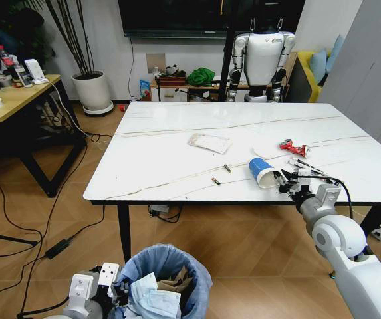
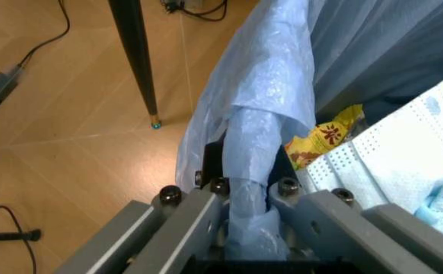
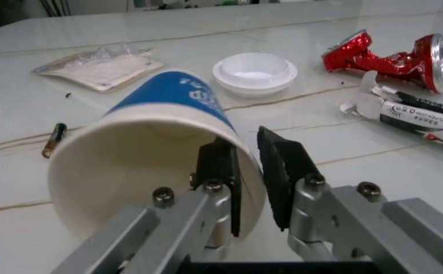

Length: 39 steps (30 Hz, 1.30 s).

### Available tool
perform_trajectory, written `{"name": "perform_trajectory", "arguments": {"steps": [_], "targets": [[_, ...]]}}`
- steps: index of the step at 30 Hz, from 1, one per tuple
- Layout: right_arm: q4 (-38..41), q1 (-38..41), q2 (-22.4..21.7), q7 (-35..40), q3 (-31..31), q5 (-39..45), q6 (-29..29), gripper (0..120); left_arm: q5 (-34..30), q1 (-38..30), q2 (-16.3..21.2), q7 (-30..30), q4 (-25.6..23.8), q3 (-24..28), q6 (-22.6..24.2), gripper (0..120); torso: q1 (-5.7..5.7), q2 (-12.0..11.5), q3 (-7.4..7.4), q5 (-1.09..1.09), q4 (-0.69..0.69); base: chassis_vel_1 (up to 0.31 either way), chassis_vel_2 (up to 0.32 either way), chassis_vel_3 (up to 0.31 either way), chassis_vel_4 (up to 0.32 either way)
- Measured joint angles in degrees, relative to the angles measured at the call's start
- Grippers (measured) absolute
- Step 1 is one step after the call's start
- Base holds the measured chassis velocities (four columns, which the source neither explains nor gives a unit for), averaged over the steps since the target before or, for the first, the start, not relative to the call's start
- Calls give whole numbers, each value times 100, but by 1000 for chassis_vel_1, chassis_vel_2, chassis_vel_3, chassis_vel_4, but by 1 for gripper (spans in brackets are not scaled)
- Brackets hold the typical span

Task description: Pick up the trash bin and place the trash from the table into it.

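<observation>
The trash bin [image 1: 170,266], lined with a crinkled light-blue bag, hangs low in front of the table [image 1: 177,126]. My left gripper [image 1: 114,286] is shut on its bagged rim [image 2: 248,194]. A white mask [image 2: 389,154] and a yellow wrapper lie inside it. On the table's near right, the blue-and-white paper cup [image 1: 262,171] lies on its side. My right gripper [image 1: 286,183] is closing on the cup's wall [image 3: 160,114], one finger inside and one outside. A crushed red can [image 3: 389,54], a round white lid [image 3: 254,71], a long black-white packet [image 3: 427,114] and a clear packet [image 1: 209,142] lie beyond.
Two small batteries [image 1: 215,180] rest near the table's front edge. A yellow wooden desk [image 1: 17,96] stands at the left and a white humanoid robot [image 1: 263,56] stands behind the table. Cables [image 1: 57,247] run over the floor. A black table leg [image 2: 137,63] stands beside the bin.
</observation>
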Motion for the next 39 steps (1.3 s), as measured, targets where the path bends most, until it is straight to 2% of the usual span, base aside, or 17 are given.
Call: {"name": "perform_trajectory", "arguments": {"steps": [2,10,19,24,30,39], "targets": [[110,-48,-28,10,8,29,1,0,-116,-109,55,-43,0,-4,0,0,0,0,0,0,0,0,0,0,0],[631,-290,-171,11,149,289,-9,0,-469,-447,196,-165,0,26,0,0,0,0,0,0,0,0,0,0,0],[2037,-961,-494,-301,269,1545,-257,0,-1135,-962,366,-437,-1,122,0,0,0,0,0,0,-1,0,0,0,0],[2482,-1161,-628,-549,236,1754,-343,0,-1186,-1007,387,-453,-1,135,0,0,0,0,0,-1,0,0,0,0,0],[2966,-1395,-747,-741,24,1769,-420,0,-1230,-1058,392,-468,-1,172,0,0,0,0,0,-1,-1,0,0,0,0],[3164,-2090,-886,-1522,-622,780,-502,0,-1292,-1179,410,-470,-1,212,0,0,0,0,0,0,-1,0,0,0,0]]}}
